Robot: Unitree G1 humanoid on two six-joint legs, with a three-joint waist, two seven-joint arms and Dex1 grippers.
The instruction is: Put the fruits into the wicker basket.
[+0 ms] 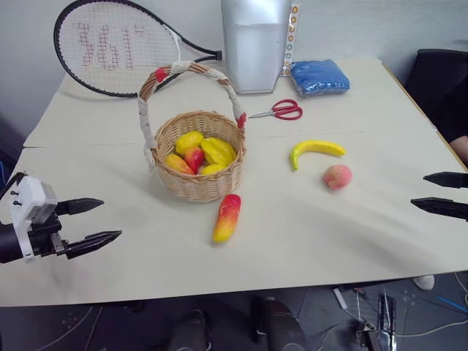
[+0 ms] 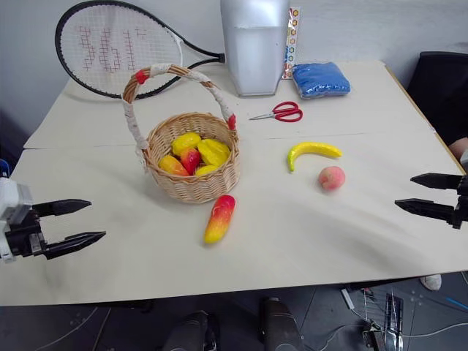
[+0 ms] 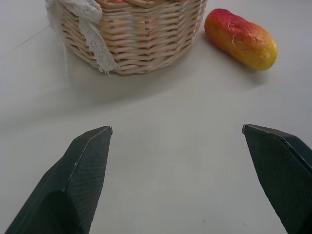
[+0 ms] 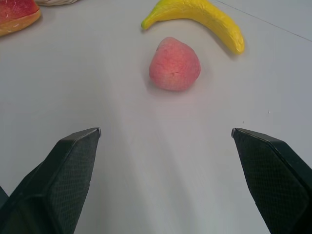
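We are viewing the wicker basket, already holding several fruits, on the worktop. The mango is lying just in front of the basket; the banana and peach are lying to its right. Left gripper and right gripper are hovering with jaws spread, holding nothing.

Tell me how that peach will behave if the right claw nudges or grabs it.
The peach looks round, so a nudge would probably roll it, perhaps toward the banana. Its smooth, toy-like skin may slip between narrow fingers. Probably light.
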